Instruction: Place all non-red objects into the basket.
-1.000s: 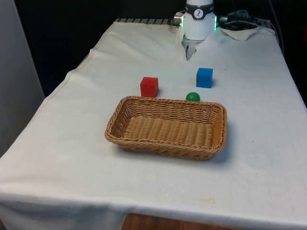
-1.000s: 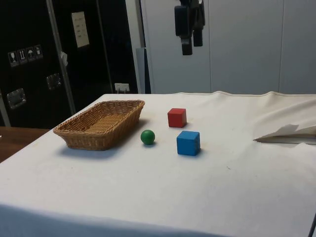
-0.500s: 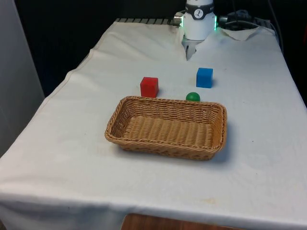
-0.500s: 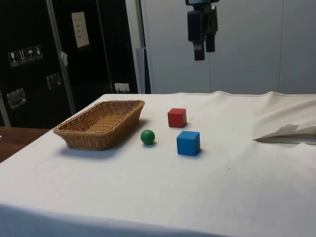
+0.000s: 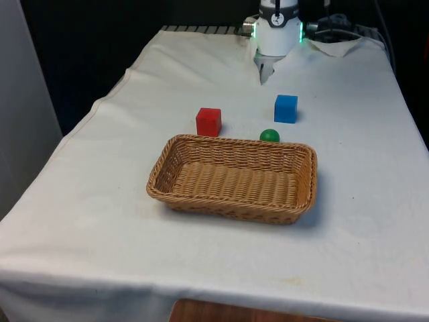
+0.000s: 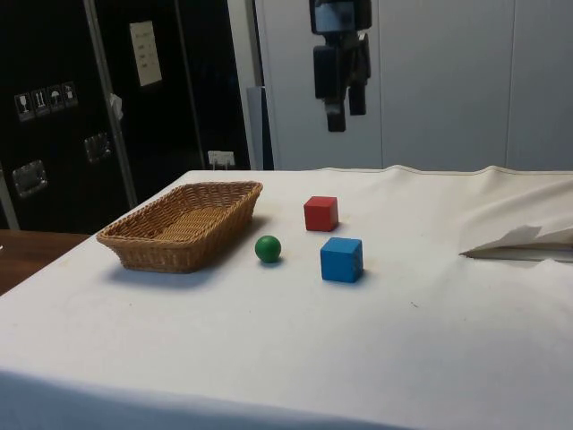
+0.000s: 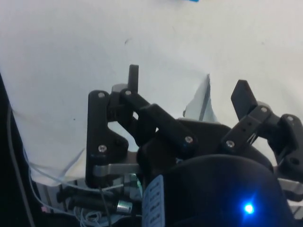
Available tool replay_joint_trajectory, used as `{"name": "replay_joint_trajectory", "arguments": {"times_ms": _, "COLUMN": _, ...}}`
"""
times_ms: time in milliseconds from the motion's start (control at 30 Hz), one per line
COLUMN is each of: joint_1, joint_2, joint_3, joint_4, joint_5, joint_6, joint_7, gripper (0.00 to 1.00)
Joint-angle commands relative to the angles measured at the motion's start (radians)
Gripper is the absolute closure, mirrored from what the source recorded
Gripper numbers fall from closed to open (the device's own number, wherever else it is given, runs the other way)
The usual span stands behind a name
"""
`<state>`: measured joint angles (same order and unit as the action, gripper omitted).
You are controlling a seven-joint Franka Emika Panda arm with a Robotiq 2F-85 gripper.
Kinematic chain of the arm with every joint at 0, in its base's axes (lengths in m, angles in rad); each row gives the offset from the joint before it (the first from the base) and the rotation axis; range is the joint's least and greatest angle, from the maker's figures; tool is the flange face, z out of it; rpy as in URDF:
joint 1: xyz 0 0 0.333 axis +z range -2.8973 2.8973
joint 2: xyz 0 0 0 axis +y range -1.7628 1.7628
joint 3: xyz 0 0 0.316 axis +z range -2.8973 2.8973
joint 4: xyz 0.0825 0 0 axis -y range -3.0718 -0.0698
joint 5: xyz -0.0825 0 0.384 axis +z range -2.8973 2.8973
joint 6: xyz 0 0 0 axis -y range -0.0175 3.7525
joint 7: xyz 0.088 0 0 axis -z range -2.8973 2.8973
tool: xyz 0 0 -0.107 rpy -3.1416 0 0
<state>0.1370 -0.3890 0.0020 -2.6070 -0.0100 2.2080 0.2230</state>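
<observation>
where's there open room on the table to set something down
Bare cloth spreads on the near side of the basket and along both its flanks. It is crowded behind the basket, where the red cube, green ball and blue cube cluster.

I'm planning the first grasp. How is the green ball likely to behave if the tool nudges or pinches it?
The green ball is round and sits free on the flat cloth, so a nudge would probably set it rolling, perhaps against the basket beside it. Its smooth, curved surface may slip from an off-centre pinch. It is small, so probably light. The tool hangs open well above.
</observation>
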Motion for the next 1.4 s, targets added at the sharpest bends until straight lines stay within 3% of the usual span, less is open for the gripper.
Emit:
{"name": "replay_joint_trajectory", "arguments": {"times_ms": 0, "joint_1": 0.005, "joint_2": 0.007, "joint_3": 0.001, "joint_4": 0.001, "joint_5": 0.008, "joint_6": 0.011, "joint_7": -0.003, "gripper": 0.0}}
{"name": "replay_joint_trajectory", "arguments": {"times_ms": 133, "joint_1": 0.01, "joint_2": 0.044, "joint_3": 0.014, "joint_4": 0.011, "joint_5": 0.013, "joint_6": 0.034, "joint_7": -0.005, "gripper": 0.0}}
{"name": "replay_joint_trajectory", "arguments": {"times_ms": 167, "joint_1": 0.004, "joint_2": 0.041, "joint_3": 0.014, "joint_4": 0.011, "joint_5": 0.006, "joint_6": 0.027, "joint_7": -0.006, "gripper": 0.0}}
{"name": "replay_joint_trajectory", "arguments": {"times_ms": 200, "joint_1": 0.011, "joint_2": 0.05, "joint_3": 0.018, "joint_4": 0.012, "joint_5": 0.014, "joint_6": 0.039, "joint_7": -0.005, "gripper": 0.0}}
{"name": "replay_joint_trajectory", "arguments": {"times_ms": 433, "joint_1": 0.013, "joint_2": 0.098, "joint_3": 0.045, "joint_4": 0.018, "joint_5": 0.014, "joint_6": 0.076, "joint_7": -0.015, "gripper": 0.0}}
{"name": "replay_joint_trajectory", "arguments": {"times_ms": 467, "joint_1": 0.008, "joint_2": 0.086, "joint_3": 0.044, "joint_4": 0.014, "joint_5": 0.007, "joint_6": 0.064, "joint_7": -0.009, "gripper": 0.0}}
{"name": "replay_joint_trajectory", "arguments": {"times_ms": 500, "joint_1": 0.013, "joint_2": 0.104, "joint_3": 0.047, "joint_4": 0.018, "joint_5": 0.013, "joint_6": 0.083, "joint_7": -0.018, "gripper": 0.0}}
{"name": "replay_joint_trajectory", "arguments": {"times_ms": 633, "joint_1": 0.011, "joint_2": 0.135, "joint_3": 0.046, "joint_4": 0.02, "joint_5": 0.015, "joint_6": 0.113, "joint_7": -0.038, "gripper": 0.0}}
{"name": "replay_joint_trajectory", "arguments": {"times_ms": 733, "joint_1": 0.009, "joint_2": 0.169, "joint_3": 0.035, "joint_4": 0.023, "joint_5": 0.021, "joint_6": 0.148, "joint_7": -0.067, "gripper": 0.0}}
{"name": "replay_joint_trajectory", "arguments": {"times_ms": 767, "joint_1": 0.007, "joint_2": 0.161, "joint_3": 0.041, "joint_4": 0.021, "joint_5": 0.007, "joint_6": 0.137, "joint_7": -0.052, "gripper": 0.0}}
{"name": "replay_joint_trajectory", "arguments": {"times_ms": 1000, "joint_1": 0.004, "joint_2": 0.219, "joint_3": 0.0, "joint_4": 0.016, "joint_5": 0.042, "joint_6": 0.208, "joint_7": -0.137, "gripper": 0.0}}
{"name": "replay_joint_trajectory", "arguments": {"times_ms": 1033, "joint_1": 0.002, "joint_2": 0.222, "joint_3": 0.005, "joint_4": 0.023, "joint_5": 0.024, "joint_6": 0.195, "joint_7": -0.12, "gripper": 0.0}}
{"name": "replay_joint_trajectory", "arguments": {"times_ms": 1200, "joint_1": 0.001, "joint_2": 0.234, "joint_3": -0.034, "joint_4": -0.004, "joint_5": 0.071, "joint_6": 0.236, "joint_7": -0.189, "gripper": 0.0}}
{"name": "replay_joint_trajectory", "arguments": {"times_ms": 1367, "joint_1": -0.001, "joint_2": 0.248, "joint_3": -0.05, "joint_4": -0.012, "joint_5": 0.085, "joint_6": 0.253, "joint_7": -0.208, "gripper": 0.0}}
